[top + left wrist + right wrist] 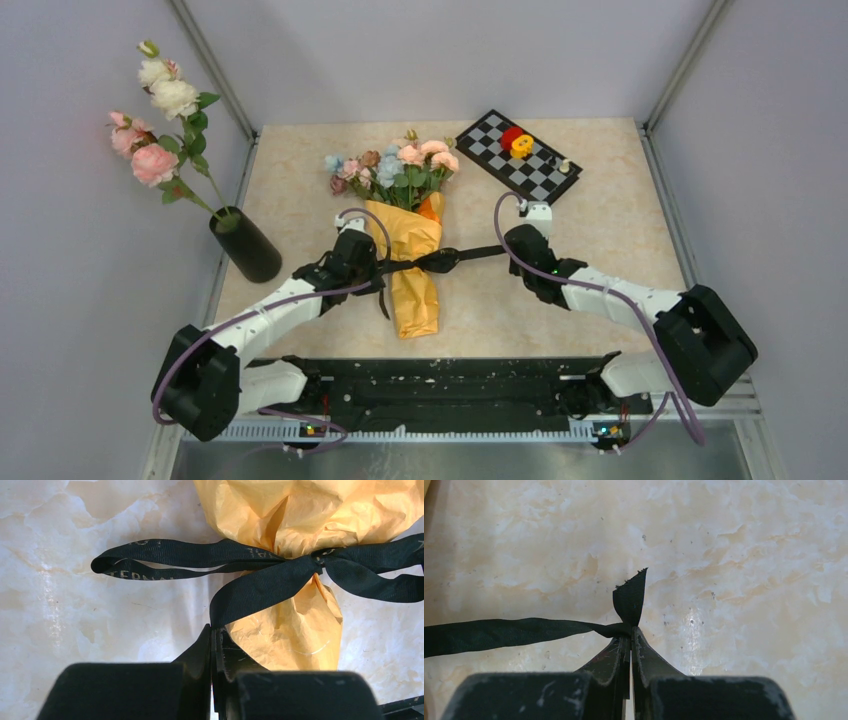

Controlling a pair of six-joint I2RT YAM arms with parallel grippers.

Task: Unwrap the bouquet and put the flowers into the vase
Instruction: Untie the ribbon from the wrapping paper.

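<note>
bouquet (412, 250) lies flat right of the vase (246, 245), well apart; left gripper (214, 635), between them, is clamped tight on one black ribbon (260, 582) tail; right gripper (630, 632), farther from the vase, clamps the other; a hard pull may jam the knot (315, 560) or drag the bouquet

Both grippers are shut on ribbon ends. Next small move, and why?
Probably draw the right gripper slightly rightward, away from the bouquet, while the left gripper holds its end. The ribbon runs nearly taut to the right gripper, yet the knot is tied, with a loop intact.
</note>
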